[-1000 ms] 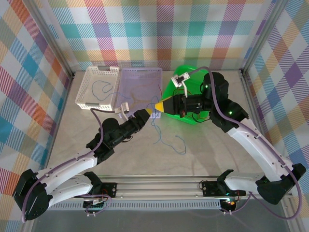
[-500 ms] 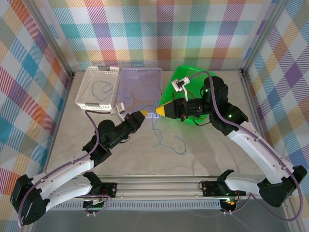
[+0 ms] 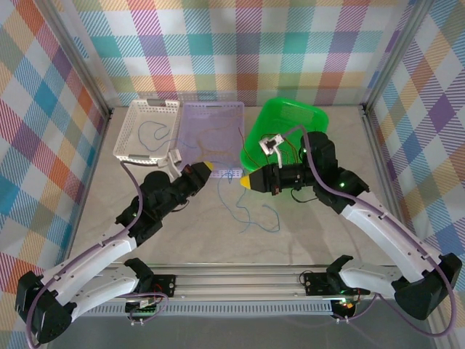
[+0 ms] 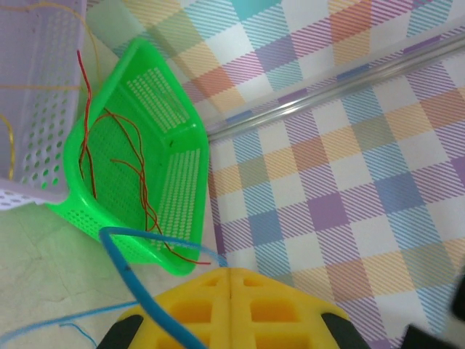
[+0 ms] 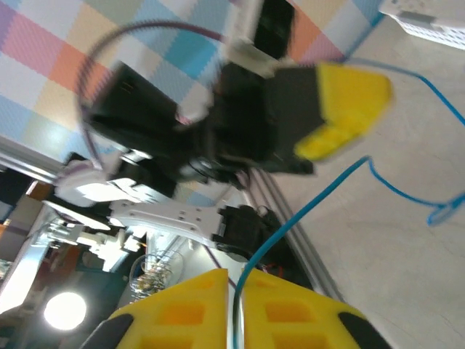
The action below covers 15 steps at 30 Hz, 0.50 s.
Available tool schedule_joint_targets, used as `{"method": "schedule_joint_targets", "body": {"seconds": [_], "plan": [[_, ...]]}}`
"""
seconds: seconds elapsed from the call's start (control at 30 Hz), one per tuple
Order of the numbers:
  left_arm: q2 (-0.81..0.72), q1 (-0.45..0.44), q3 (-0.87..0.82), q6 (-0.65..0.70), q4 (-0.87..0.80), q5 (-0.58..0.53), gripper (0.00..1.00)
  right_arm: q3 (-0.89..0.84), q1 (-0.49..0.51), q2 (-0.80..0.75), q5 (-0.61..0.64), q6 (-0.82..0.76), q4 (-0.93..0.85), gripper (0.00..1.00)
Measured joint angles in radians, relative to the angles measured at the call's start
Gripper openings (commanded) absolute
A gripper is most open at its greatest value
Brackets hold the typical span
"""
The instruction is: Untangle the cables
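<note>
"Locating the blue cable: where does it run?"
"Across the table from the left gripper to the right gripper, loops lying before the green basket that holds red cables."
"Left gripper jaws?"
"Fully closed, clamping the blue cable."
"Right gripper jaws?"
"Parted by a narrow slit; the cable enters it. Whether it is clamped cannot be determined."
</note>
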Motion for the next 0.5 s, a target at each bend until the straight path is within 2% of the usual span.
{"method": "schedule_joint_targets", "body": {"seconds": [0.33,0.5], "plan": [[0.03,0.018,0.111,0.048,-0.111,0.012,0.0,-0.097,-0.006,0.008,0.105,-0.101,-0.03,0.51],[0.051,0.018,0.177,0.066,-0.165,0.023,0.0,-0.182,-0.006,0.041,0.1,-0.106,0.073,0.62]]}}
